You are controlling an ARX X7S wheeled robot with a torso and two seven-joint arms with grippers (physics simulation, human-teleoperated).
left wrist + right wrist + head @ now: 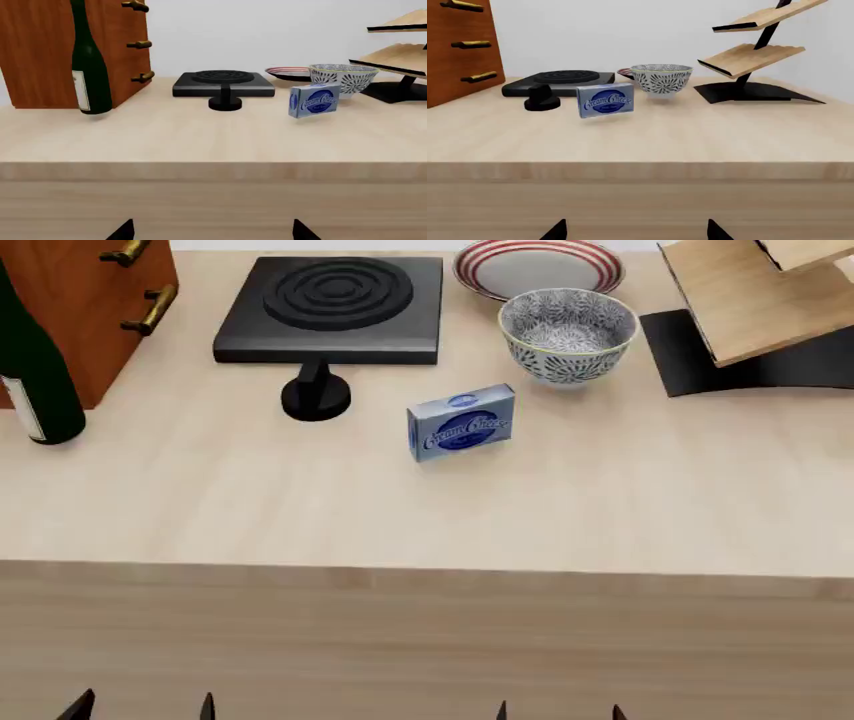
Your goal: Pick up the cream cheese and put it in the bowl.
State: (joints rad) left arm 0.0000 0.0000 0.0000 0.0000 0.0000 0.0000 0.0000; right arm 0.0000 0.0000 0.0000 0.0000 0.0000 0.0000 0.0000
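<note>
Head overhead; wrists low, table-edge level

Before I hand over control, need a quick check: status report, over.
Both grippers open, empty, short of the table edge. Cream cheese upright on the table, near side of the bowl, apart from it. Nothing blocking; stove knob off to the left.

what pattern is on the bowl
A dense dark-blue-and-white floral pattern with a yellowish rim on the bowl; it shows best in the right wrist view.

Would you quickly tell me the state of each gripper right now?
Left gripper: open, holding nothing.
Right gripper: open, holding nothing.
</note>
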